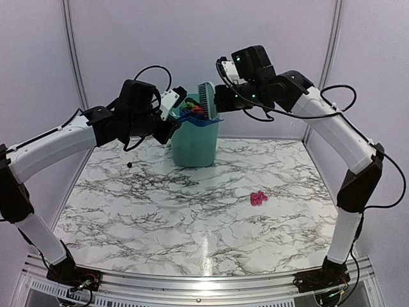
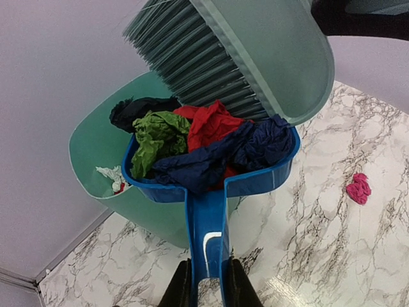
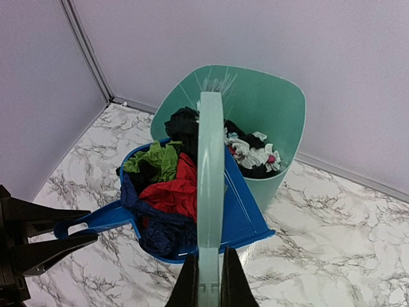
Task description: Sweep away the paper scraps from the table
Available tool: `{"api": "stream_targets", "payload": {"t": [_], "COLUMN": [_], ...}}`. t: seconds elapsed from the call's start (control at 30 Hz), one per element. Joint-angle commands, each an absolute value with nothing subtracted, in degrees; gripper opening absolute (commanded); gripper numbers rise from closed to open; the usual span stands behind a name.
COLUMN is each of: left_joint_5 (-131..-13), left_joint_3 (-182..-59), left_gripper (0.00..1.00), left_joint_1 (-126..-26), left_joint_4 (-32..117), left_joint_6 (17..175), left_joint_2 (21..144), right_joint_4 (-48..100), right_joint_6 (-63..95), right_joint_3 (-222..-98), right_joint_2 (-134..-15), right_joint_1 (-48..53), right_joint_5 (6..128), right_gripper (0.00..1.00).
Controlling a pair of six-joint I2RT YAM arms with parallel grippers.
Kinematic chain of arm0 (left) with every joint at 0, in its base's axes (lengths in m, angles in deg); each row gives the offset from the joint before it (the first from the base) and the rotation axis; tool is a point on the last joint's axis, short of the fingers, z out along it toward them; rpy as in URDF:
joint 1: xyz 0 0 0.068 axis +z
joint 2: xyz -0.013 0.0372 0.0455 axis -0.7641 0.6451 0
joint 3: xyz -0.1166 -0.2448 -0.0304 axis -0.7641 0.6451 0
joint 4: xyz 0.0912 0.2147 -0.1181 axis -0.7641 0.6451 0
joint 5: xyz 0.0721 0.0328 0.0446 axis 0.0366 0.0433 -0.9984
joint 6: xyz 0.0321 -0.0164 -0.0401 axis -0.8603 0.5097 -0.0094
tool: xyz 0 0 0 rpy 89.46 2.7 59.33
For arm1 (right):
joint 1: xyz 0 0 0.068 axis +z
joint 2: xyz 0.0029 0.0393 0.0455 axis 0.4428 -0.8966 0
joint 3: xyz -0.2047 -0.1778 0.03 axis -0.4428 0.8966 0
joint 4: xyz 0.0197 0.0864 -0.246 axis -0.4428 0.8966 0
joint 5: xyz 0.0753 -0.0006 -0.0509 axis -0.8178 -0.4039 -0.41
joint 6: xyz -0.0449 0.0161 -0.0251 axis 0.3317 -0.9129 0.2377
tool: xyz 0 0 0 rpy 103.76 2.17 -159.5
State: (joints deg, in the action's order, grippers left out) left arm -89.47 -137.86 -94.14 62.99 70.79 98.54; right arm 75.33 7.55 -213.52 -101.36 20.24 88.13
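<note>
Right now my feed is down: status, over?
Left fingers shut on dustpan, right fingers on brush. Dustpan of scraps over bin. Pink scrap lies on table.

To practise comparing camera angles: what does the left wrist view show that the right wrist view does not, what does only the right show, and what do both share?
Left wrist only: a crumpled magenta-pink paper scrap lying on the white marble-patterned table. Right wrist only: the front edge of the dustpan. Both: the right end effector shut on the pale green plastic hand brush, and the left end effector holding the blue plastic dustpan, heaped with crumpled scraps, over the teal plastic bin.
</note>
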Motion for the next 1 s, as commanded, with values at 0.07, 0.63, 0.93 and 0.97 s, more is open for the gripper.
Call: {"api": "stream_targets", "payload": {"t": [0.07,0.63,0.93,0.97], "left_joint_5": [-87.4,-82.4,-79.1,-78.2], "left_joint_3": [-143.0,-153.0,-157.9,-158.4], "left_gripper": [0.0,0.0,0.0,0.0], "left_joint_1": [-91.7,-86.6,-84.8,-84.5], "left_joint_4": [59.1,58.7,60.4,60.5], "left_joint_6": [73.4,83.7,96.3,98.1], "left_joint_2": [102.4,113.4,116.8,116.9], "right_joint_4": [68.3,59.9,54.4,54.1], "right_joint_6": [8.1,11.2,13.4,13.6], "right_joint_3": [-217.5,-217.8,-217.1,-216.8], "right_joint_2": [-104.2,-106.0,-104.2,-103.8], "right_joint_1": [17.5,12.9,12.8,12.8], "right_joint_5": [88.6,87.8,90.6,91.1], "right_gripper": [0.0,0.0,0.0,0.0]}}
